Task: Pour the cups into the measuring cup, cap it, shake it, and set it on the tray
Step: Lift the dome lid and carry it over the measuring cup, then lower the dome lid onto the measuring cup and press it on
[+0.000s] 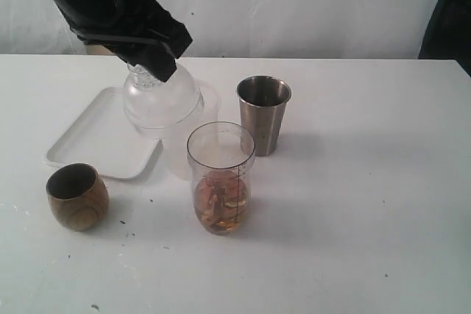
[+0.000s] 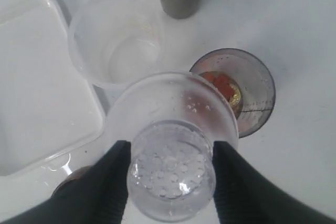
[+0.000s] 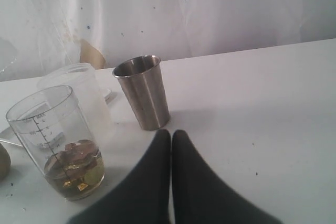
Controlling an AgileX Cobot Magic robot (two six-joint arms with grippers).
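The clear measuring cup [image 1: 221, 178] stands upright at the table's middle, holding brownish pieces [image 3: 73, 169] in liquid; its mouth is uncovered. My left gripper [image 2: 170, 174] is shut on the clear dome cap [image 1: 160, 99], held in the air behind and left of the measuring cup, above the frosted cup. The steel tumbler [image 1: 263, 114] stands behind and right of the measuring cup. The brown wooden cup [image 1: 76, 196] sits upright at front left. The white tray [image 1: 103, 136] lies at back left. My right gripper [image 3: 171, 135] is shut on nothing, held well above the table, away from the tumbler [image 3: 142, 92].
A wider frosted plastic cup [image 2: 115, 45] stands between the tray [image 2: 42, 87] and the measuring cup [image 2: 239, 90], partly hidden by the cap in the exterior view. A white wall closes off the back of the table.
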